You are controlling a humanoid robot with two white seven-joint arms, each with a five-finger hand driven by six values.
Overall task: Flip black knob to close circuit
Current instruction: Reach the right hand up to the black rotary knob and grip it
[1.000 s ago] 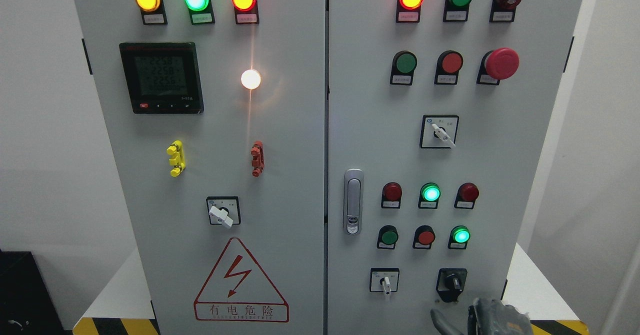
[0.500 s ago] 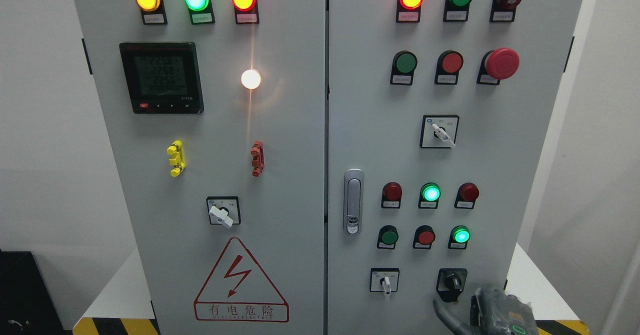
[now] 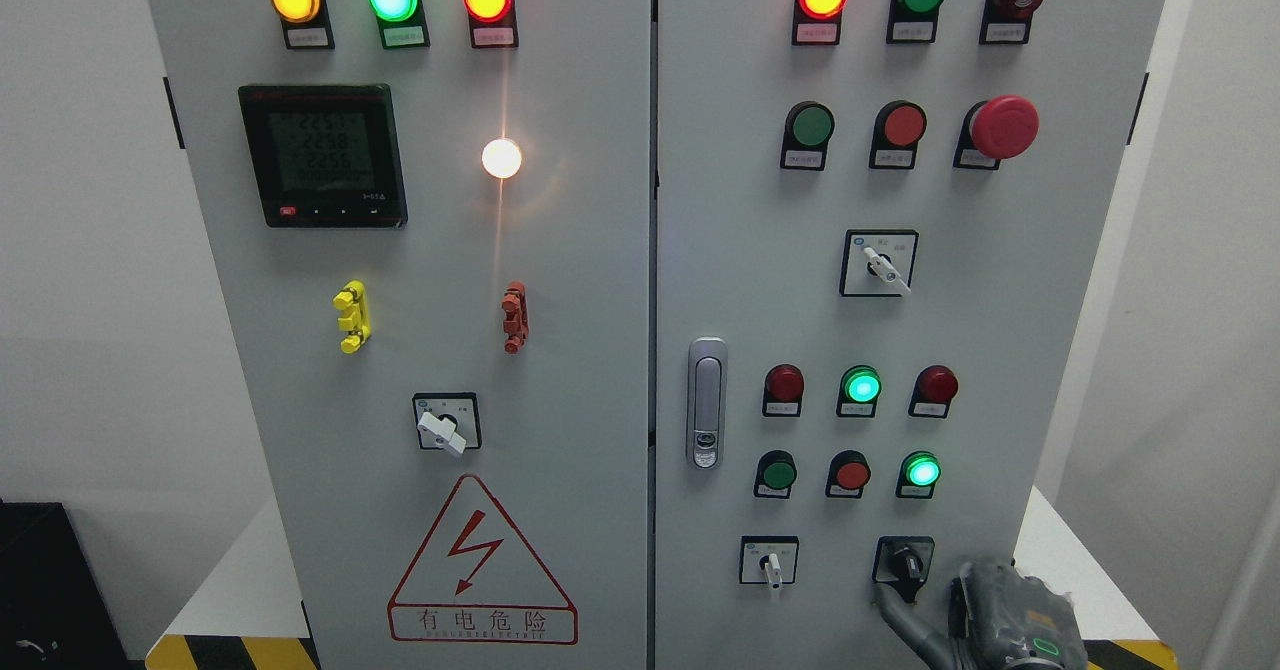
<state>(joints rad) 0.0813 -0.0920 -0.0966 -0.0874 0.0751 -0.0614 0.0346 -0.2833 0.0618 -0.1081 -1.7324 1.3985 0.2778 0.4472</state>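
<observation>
The black knob [image 3: 906, 561] sits on a black plate at the lower right of the grey cabinet's right door [image 3: 740, 200]. Its pointer stands roughly upright, leaning slightly left. My right hand [image 3: 930, 618] comes up from the bottom edge, just below and right of the knob. One grey finger [image 3: 893, 605] stretches up-left and its tip lies at the lower edge of the knob's plate. The hand holds nothing. Its other fingers are mostly hidden behind the hand's dark back [image 3: 1015, 615].
A white-handled selector [image 3: 770, 562] sits left of the knob. Green and red buttons [image 3: 852, 473] line up above it, with a lit green lamp [image 3: 921, 471]. A door latch [image 3: 706, 402] is further left. A yellow-black striped edge [image 3: 1120, 650] runs along the cabinet base.
My right hand has risen from the bottom edge and moved up toward the black knob. Its extended finger now reaches the lower edge of the knob's plate.
</observation>
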